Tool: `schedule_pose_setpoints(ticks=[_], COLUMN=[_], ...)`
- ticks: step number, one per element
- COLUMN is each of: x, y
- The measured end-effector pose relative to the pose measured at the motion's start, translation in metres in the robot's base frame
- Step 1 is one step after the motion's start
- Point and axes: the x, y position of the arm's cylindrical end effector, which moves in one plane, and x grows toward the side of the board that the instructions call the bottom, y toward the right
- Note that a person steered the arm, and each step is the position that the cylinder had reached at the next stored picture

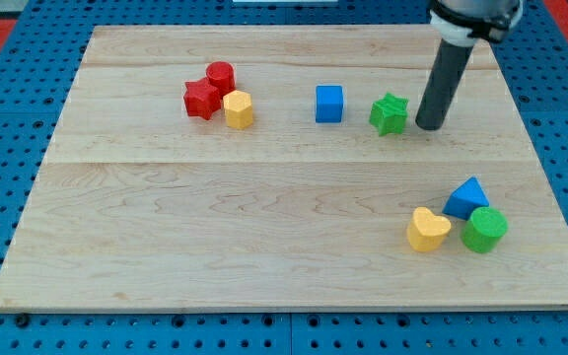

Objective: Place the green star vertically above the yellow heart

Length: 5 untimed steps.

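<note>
The green star (390,114) lies on the wooden board (264,227) at the upper right. The yellow heart (427,230) lies at the lower right, below and slightly right of the star. My tip (428,127) rests on the board just right of the green star, with a small gap between them. The dark rod rises from the tip toward the view's top right.
A blue triangle (467,198) and a green cylinder (484,230) sit close to the yellow heart on its right. A blue cube (329,104) lies left of the star. A red cylinder (220,76), a red star-like block (201,100) and a yellow hexagonal block (238,109) cluster at upper left.
</note>
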Motion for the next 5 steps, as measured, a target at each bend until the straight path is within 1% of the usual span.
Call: schedule_pose_setpoints(ticks=[1,2,3,5], x=[-0.040,-0.070,-0.073,-0.048], y=[-0.005,-0.031,-0.036,-0.042])
